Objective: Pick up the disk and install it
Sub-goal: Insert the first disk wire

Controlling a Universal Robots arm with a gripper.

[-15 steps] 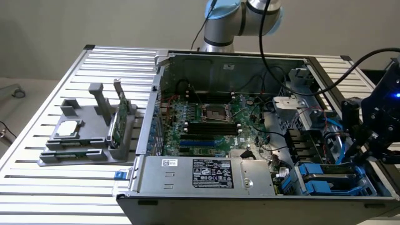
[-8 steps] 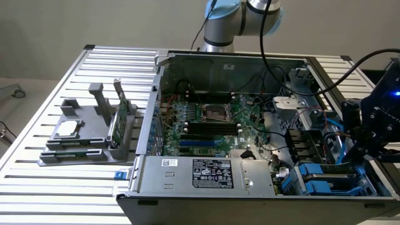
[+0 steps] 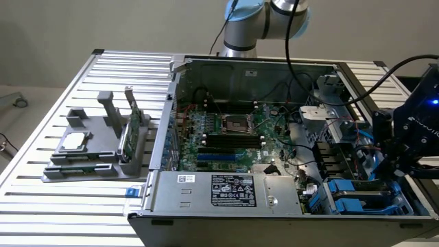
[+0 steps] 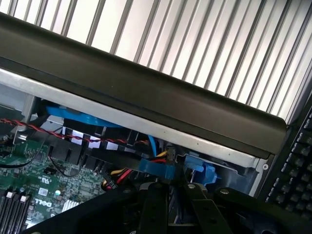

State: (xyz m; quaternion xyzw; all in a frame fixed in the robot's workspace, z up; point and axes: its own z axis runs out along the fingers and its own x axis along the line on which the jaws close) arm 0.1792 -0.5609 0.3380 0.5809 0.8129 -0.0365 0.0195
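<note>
The gripper (image 4: 176,191) hangs low over the drive bay at a corner of the open computer case (image 3: 274,226). Its jaws are nearly shut, but whether they are clamped on anything I cannot tell. At their tips lies the disk (image 4: 200,171), its blue carrier sitting in the bay under the case's metal rim, close beside a knot of red, yellow and black cables (image 4: 124,171). In the exterior view the disk (image 3: 346,191) shows in the case's near corner on that view's right, below the arm's dark wrist (image 3: 415,126).

The step in hand looks like gripping the disk to pick it up. To do it well, the carrier should stay level and square to the bay's rails, the pull should go straight out, and the cables must not get pinched. The motherboard (image 4: 34,185) lies alongside. The slatted desk (image 3: 69,206) carries the case.
</note>
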